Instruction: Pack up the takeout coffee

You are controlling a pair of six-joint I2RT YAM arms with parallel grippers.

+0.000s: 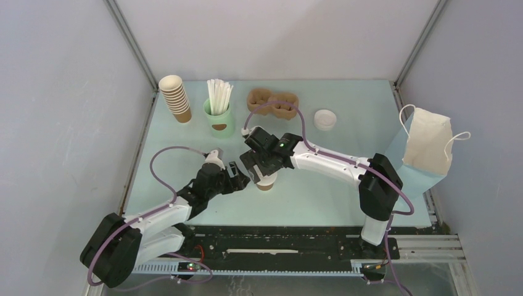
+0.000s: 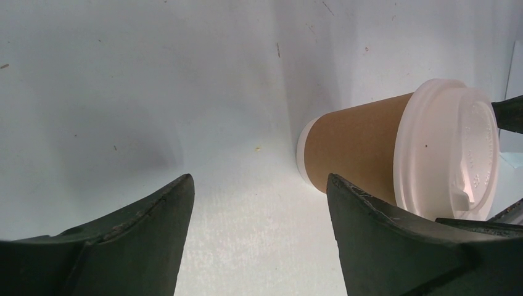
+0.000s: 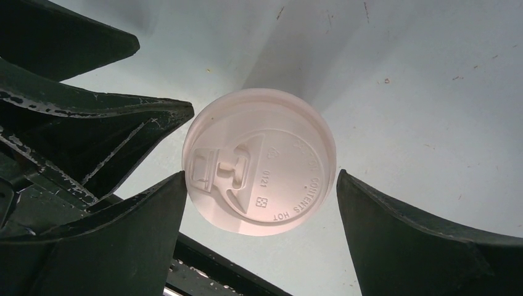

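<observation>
Takeout coffee (image 1: 266,183): small brown paper cup, stands upright on the table (image 1: 345,185), centre-front, just ahead of the two arm bases. Its round white lid (image 3: 259,161) is on, sip tab folded flat, so contents are hidden.

R side: right gripper (image 1: 264,171) hangs directly over the cup, pointing down. In the wrist view its jaws are spread wide, one either side of the lid at 9 and 3 o'clock. The 3 o'clock finger is just off the rim. The 9 o'clock one overlaps the rim edge, can't tell if it touches. Not clamped on the cup.

L side: left gripper (image 1: 239,177) sits at the cup's 9 o'clock, just beside it, jaws spread w/ only bare table between them. In its wrist view the cup is past the right-hand finger, at approx. 2 o'clock.

Further out from the cup, top view:
- 12 o'clock: pulp carrier (image 1: 272,103), two round slots side by side.
- 11 o'clock: mint-green cup (image 1: 220,123) holding a bunch of white straws (image 1: 219,95), upright.
- 10 o'clock: stack of brown cups (image 1: 176,97), nested, leaning a bit.
- 1 o'clock: loose white lid (image 1: 325,119), flat on the table.
- 3 o'clock, at the table's edge: paper bag (image 1: 427,148) w/ loop handles, upright; inside not visible.
</observation>
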